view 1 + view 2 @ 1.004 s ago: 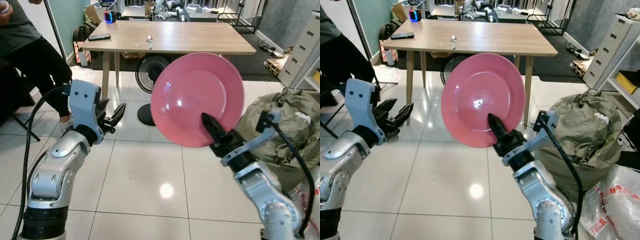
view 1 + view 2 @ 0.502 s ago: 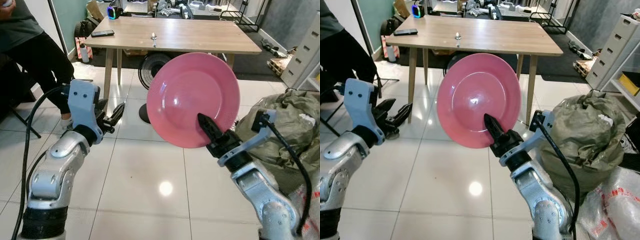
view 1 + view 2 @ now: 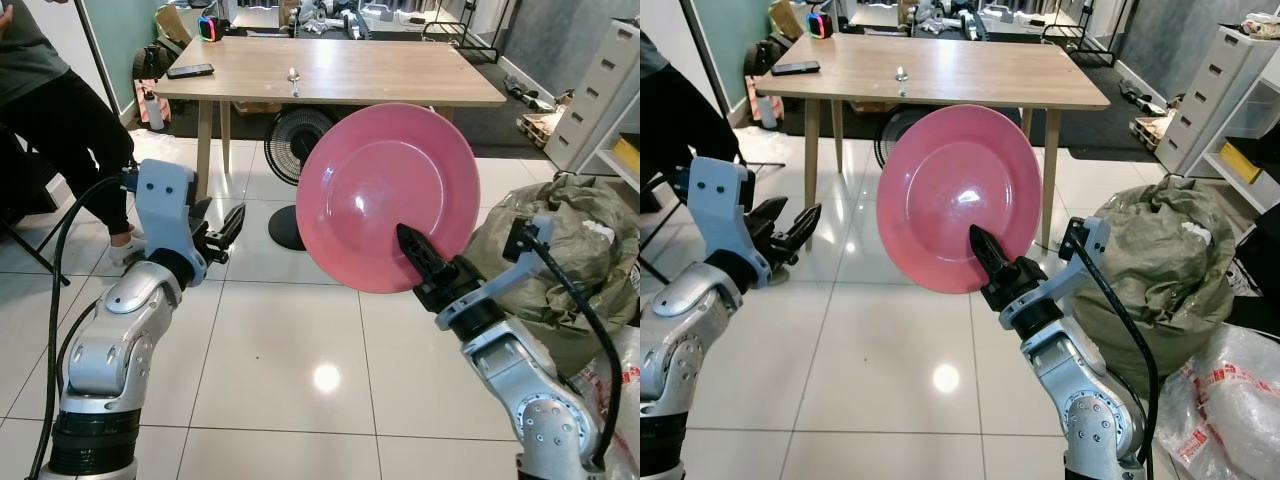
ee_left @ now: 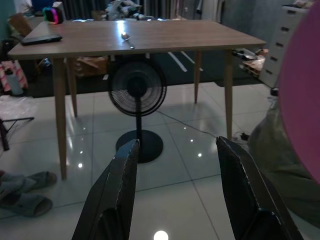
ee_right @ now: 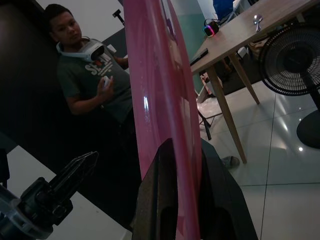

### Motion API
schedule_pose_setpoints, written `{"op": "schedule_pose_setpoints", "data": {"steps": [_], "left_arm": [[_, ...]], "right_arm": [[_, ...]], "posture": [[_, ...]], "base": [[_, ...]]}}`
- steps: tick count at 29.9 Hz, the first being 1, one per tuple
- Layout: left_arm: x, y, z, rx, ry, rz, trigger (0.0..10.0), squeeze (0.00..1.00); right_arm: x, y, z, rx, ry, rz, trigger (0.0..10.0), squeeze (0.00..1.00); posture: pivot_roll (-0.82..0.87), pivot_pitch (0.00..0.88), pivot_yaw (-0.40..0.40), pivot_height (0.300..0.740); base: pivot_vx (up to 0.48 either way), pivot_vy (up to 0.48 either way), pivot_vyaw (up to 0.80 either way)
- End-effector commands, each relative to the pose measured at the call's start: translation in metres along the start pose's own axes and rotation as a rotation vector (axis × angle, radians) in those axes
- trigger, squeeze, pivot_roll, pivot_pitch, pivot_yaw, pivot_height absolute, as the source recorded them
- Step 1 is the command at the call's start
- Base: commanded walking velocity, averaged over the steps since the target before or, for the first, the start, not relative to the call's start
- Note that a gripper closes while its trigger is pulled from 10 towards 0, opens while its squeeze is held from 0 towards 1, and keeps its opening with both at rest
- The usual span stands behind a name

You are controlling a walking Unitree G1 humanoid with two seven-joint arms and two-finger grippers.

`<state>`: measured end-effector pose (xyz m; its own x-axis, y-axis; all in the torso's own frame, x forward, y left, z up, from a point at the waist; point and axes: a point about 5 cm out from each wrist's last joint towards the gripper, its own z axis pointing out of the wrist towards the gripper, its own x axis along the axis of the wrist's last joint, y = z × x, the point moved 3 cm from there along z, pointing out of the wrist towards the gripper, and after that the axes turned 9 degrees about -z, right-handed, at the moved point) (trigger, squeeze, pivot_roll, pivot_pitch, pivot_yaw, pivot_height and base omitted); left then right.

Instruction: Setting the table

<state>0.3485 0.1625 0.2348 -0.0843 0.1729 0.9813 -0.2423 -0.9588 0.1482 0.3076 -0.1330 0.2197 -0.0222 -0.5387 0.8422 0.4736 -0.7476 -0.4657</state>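
My right gripper (image 3: pixel 418 262) pinches one pink plate (image 3: pixel 388 197) by its lower rim, fingers clamped either side of the edge; the plate stands nearly upright, face toward me, held up in front of my chest. My left gripper (image 3: pixel 218 232) is raised at my left, fingers spread, holding nothing.

Next out: white tiled floor (image 3: pixel 280 350), a grey-green stuffed sack (image 3: pixel 570 240) just right of my right arm, clear plastic bags (image 3: pixel 1230 400) beside it. A seated person (image 3: pixel 45 110) at far left, legs in black.

Further: one black standing fan (image 3: pixel 295 150) under the near edge of the wooden table (image 3: pixel 400 85). On the table: one spoon (image 3: pixel 293 76), one black phone (image 3: pixel 189 71), one small lit speaker (image 3: pixel 209 27) at the far left corner. No plate on it yet. White drawers (image 3: pixel 600 90) at right.

Risks, my judgement: the grip is on a thin bit of rim only, so the plate could pivot or slip out while I walk. The plate blocks part of my forward view, so I could clip the fan or a table leg. The sack crowds my right elbow. The plate must tip flat before release or it lands on edge.

Count: plates 1, spoons 1, phones 1, fans 1, tables 1.
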Motion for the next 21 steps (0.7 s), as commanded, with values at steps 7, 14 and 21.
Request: {"op": "schedule_pose_setpoints", "data": {"steps": [7,14,21], "left_arm": [[0.0003,-0.0076,0.0049,0.079,0.012,0.02,10.0,0.0],[-0.0004,-0.0077,0.0053,0.081,0.009,0.017,10.0,0.0],[-0.0012,-0.0077,0.0059,0.082,0.006,0.019,10.0,0.0]], "right_arm": [[0.0018,0.0015,-0.0014,-0.011,0.015,0.002,10.0,0.0],[0.0015,0.002,-0.0018,-0.013,0.01,0.001,10.0,0.0],[-0.0002,0.0026,-0.0015,-0.019,0.003,0.004,10.0,0.0]], "posture": [[-0.04,0.0,0.068,0.74],[-0.04,0.0,0.069,0.74],[-0.04,0.0,0.071,0.74]], "base": [[0.447,0.0,0.0],[0.48,0.0,-0.14],[0.48,0.0,-0.8]]}}
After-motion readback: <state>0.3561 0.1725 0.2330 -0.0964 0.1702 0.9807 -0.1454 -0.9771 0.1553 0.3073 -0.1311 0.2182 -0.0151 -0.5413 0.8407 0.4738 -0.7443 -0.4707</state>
